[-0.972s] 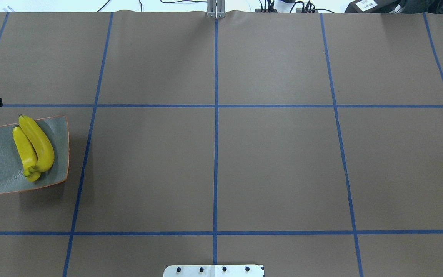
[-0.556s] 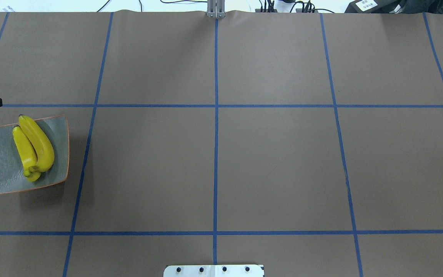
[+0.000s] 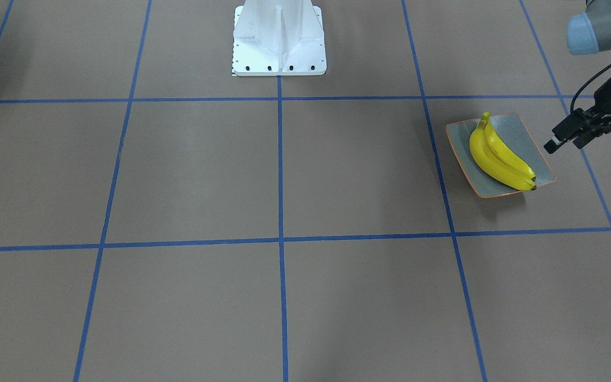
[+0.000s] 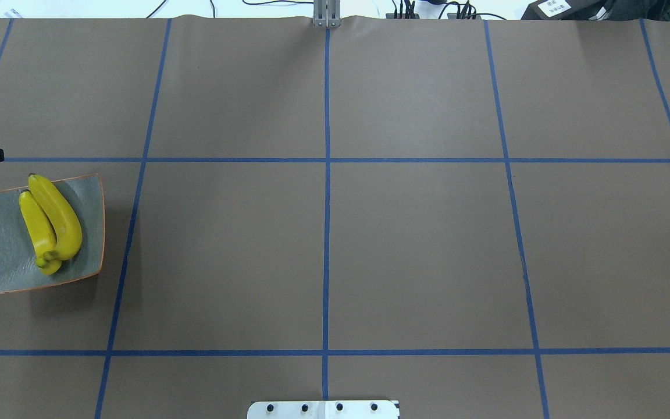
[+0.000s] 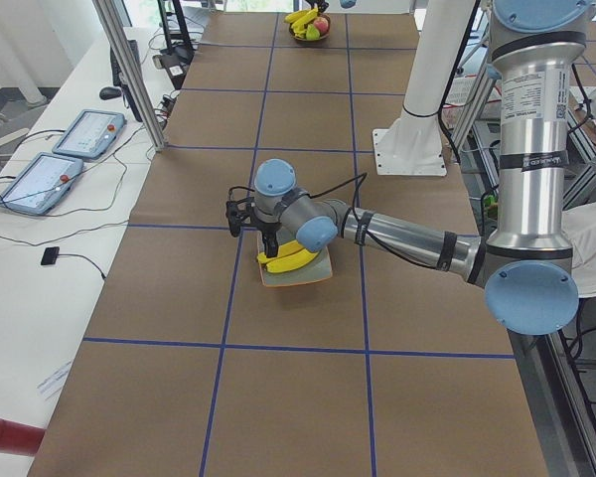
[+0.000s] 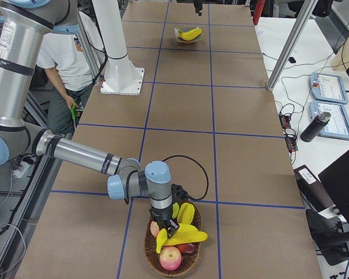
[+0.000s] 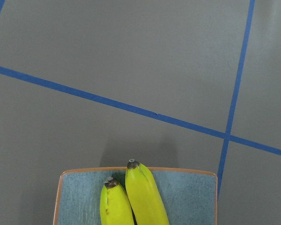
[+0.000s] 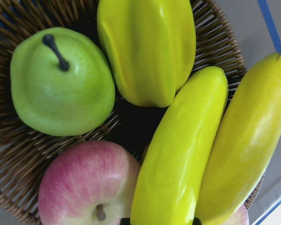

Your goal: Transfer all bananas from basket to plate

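Bananas (image 3: 499, 156): you see two of them side by side, touching, on the plate (image 3: 518, 135). Two more lie in the wicker basket (image 8: 11, 159) with a pear (image 8: 61, 84) and an apple (image 8: 84, 187). The left gripper (image 3: 563, 146) hangs just beside the plate, fingers apart, holding nothing. The right gripper (image 6: 166, 228) is down in the basket, its fingers partly closed, most likely on a banana.

The counter (image 4: 416, 244) is covered with brown paper and marked into large squares by blue tape lines (image 4: 327, 233). The plate (image 4: 92, 233) sits at the left edge of the overhead frame, mid-height. The robot's white base (image 3: 279, 53) stands top centre of the front-facing frame. A wicker basket (image 6: 189, 266) rests at the bottom of the right-side frame.
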`<action>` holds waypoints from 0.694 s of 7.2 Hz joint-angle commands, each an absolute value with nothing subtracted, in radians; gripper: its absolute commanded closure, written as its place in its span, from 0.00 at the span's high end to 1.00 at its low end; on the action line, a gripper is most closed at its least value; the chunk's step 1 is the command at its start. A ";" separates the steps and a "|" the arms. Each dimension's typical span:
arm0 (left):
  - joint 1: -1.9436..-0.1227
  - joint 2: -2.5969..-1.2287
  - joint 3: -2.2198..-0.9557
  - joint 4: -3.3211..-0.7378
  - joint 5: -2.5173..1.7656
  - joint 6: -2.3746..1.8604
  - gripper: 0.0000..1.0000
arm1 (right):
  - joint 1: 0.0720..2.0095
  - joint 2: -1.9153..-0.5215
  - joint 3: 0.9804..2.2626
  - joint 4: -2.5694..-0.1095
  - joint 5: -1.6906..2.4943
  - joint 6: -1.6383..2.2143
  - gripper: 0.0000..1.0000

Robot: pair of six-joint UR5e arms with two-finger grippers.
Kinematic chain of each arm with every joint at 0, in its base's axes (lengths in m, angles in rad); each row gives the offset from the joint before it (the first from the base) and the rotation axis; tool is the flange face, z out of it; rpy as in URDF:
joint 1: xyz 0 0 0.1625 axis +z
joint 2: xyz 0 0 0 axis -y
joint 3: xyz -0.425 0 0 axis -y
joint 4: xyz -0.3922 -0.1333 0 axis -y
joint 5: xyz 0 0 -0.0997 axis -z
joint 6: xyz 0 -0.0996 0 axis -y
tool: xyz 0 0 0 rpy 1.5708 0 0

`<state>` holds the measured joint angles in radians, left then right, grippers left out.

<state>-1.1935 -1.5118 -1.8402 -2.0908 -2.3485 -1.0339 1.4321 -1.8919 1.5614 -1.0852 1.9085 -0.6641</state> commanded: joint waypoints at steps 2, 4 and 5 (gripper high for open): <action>-1.193 -1.513 -1.839 -2.091 -2.349 -1.034 1.00 | 1.509 -1.852 1.713 -1.327 1.922 -0.704 0.00; -1.189 -1.517 -1.836 -2.089 -2.349 -1.048 1.00 | 1.509 -1.800 1.801 -1.493 2.027 -0.681 0.00; -1.183 -1.541 -1.838 -2.089 -2.349 -1.119 1.00 | 1.509 -1.778 1.807 -1.505 2.095 -0.639 0.00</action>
